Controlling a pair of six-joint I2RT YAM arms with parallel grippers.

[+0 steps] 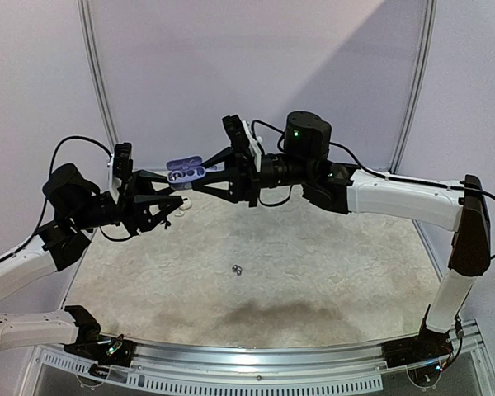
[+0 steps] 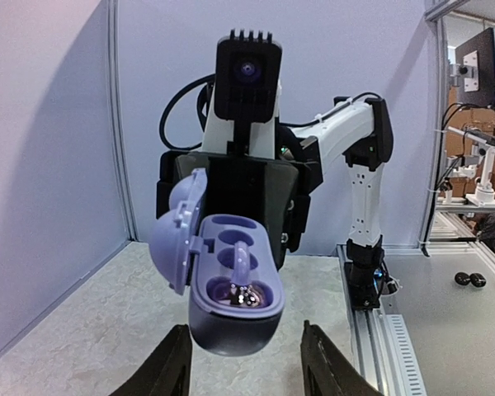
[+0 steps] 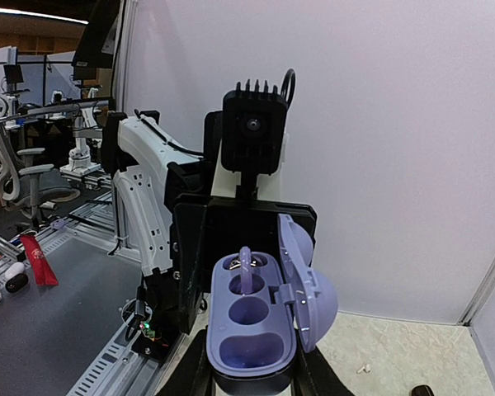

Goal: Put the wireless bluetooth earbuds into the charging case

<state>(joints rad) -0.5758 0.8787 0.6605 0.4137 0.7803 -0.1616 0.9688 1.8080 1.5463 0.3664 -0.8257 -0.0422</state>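
Observation:
A purple charging case (image 2: pixel 231 285) hangs in the air with its lid (image 2: pixel 175 227) swung open. My right gripper (image 3: pixel 252 375) is shut on the case's (image 3: pixel 252 338) dark lower shell. A silvery earbud (image 2: pixel 243 294) lies in the well at the case's free end, beside a purple centre post (image 2: pixel 242 260). My left gripper (image 2: pixel 246 332) faces that end, open, one finger on each side of it, a gap showing at the right one. In the top view the two grippers (image 1: pixel 177 200) (image 1: pixel 186 177) meet over the table's back left. A small silvery-dark earbud (image 1: pixel 238 269) lies mid-table, a white one (image 3: pixel 364 369) near the wall.
The speckled table (image 1: pixel 313 280) ends at a metal rail (image 1: pixel 256 355) in front and white walls behind and at the sides. A dark object (image 3: pixel 422 390) lies at the right wrist view's lower edge. Two black bits (image 2: pixel 469 280) rest on a bench outside the cell.

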